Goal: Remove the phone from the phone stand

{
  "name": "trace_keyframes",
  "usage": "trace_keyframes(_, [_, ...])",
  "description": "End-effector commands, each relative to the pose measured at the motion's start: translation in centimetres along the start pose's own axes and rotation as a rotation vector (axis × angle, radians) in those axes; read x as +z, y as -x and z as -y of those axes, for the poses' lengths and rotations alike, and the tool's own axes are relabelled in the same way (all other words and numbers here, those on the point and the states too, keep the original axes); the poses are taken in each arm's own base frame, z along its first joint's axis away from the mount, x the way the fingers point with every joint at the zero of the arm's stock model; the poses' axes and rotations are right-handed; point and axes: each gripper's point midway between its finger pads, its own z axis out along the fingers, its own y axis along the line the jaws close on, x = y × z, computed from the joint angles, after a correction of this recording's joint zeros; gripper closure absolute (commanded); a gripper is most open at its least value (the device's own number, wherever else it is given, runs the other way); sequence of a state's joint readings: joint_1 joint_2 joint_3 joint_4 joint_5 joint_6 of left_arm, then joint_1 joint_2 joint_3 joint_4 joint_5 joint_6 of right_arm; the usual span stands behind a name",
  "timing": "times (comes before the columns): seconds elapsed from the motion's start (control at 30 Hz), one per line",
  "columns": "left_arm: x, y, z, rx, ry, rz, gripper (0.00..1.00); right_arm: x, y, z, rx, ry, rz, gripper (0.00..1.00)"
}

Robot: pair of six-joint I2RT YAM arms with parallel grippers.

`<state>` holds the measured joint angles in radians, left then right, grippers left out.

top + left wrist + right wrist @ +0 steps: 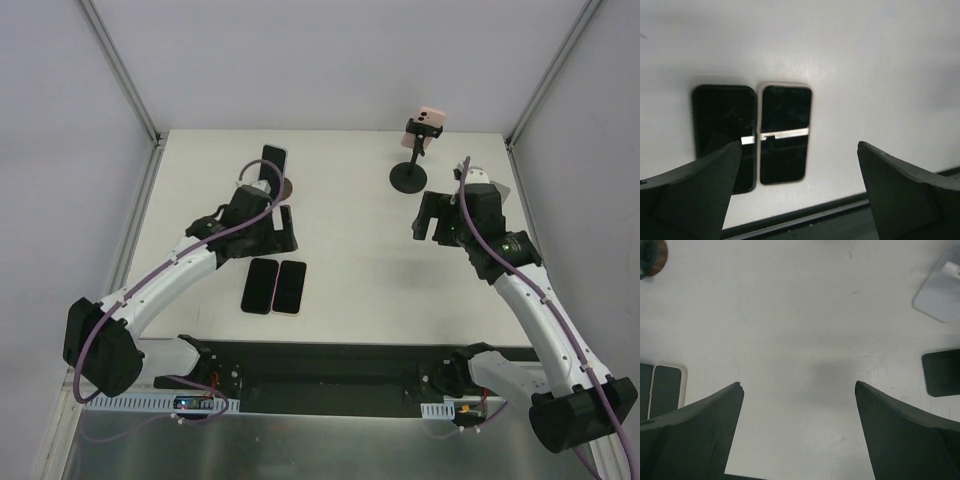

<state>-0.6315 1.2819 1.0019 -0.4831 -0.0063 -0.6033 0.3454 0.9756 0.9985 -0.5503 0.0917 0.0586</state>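
Top view: pink phone [431, 117] sits high on the phone stand [410, 177], far right; stiff, slick, likely breakable, best pinched across its edges. Left wrist: left gripper [799, 146] spread, empty. Right wrist: right gripper [799, 385] spread, empty

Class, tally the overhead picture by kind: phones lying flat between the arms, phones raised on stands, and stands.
Flat phones: 2, black-edged phone and pale-edged phone
Raised phones: 2, pink phone and dark phone
Stands: 2, black stand and brown-based stand
Total: 6
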Motion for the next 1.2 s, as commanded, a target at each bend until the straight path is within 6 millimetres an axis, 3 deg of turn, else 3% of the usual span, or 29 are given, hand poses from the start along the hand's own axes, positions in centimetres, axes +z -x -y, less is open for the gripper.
trace_keyframes(0.0, [-2.2,3.9,-5.3,-0.003,0.12,0.151,0.01,-0.2,2.9,3.4,-0.022,-0.177,0.011,0.04])
trace_keyframes(0.13, [-4.1,6.2,-8.2,0.008,0.191,0.25,0.01,0.3,5.5,7.2,-0.051,-0.359,0.023,0.04])
trace_keyframes(0.17, [-4.6,6.3,-8.9,0.008,0.203,0.272,0.01,0.2,6.2,9.0,-0.034,-0.432,0.026,0.04])
trace_keyframes(0.2, [-4.8,6.5,-9.5,0.033,0.221,0.292,0.01,1.0,6.0,10.0,-0.028,-0.47,-0.016,0.04])
trace_keyframes(0.23, [-5.0,6.5,-10.0,0.042,0.236,0.306,0.01,0.9,7.5,10.5,-0.013,-0.492,0.007,0.04])
trace_keyframes(0.37, [-5.4,6.0,-12.8,0.113,0.337,0.373,0.01,2.4,9.0,15.8,0.062,-0.687,-0.02,0.04])
trace_keyframes(0.43, [-5.7,5.7,-13.9,0.13,0.397,0.402,0.01,2.8,10.3,17.3,0.109,-0.738,0.003,0.04])
trace_keyframes(0.57, [-6.7,5.5,-14.1,0.155,0.415,0.459,0.01,5.6,11.1,20.7,0.197,-0.811,-0.001,0.04])
trace_keyframes(0.73, [-6.0,5.9,-13.8,0.17,0.411,0.458,0.01,8.5,12.1,22.4,0.262,-0.781,0.005,0.04])
trace_keyframes(0.87, [-6.1,6.5,-13.8,0.143,0.411,0.477,0.01,11.3,11.1,23.5,0.304,-0.735,-0.022,0.04])
trace_keyframes(1.17, [-5.9,6.2,-14.2,0.139,0.412,0.477,0.01,14.8,10.2,24.2,0.311,-0.653,-0.029,0.04])
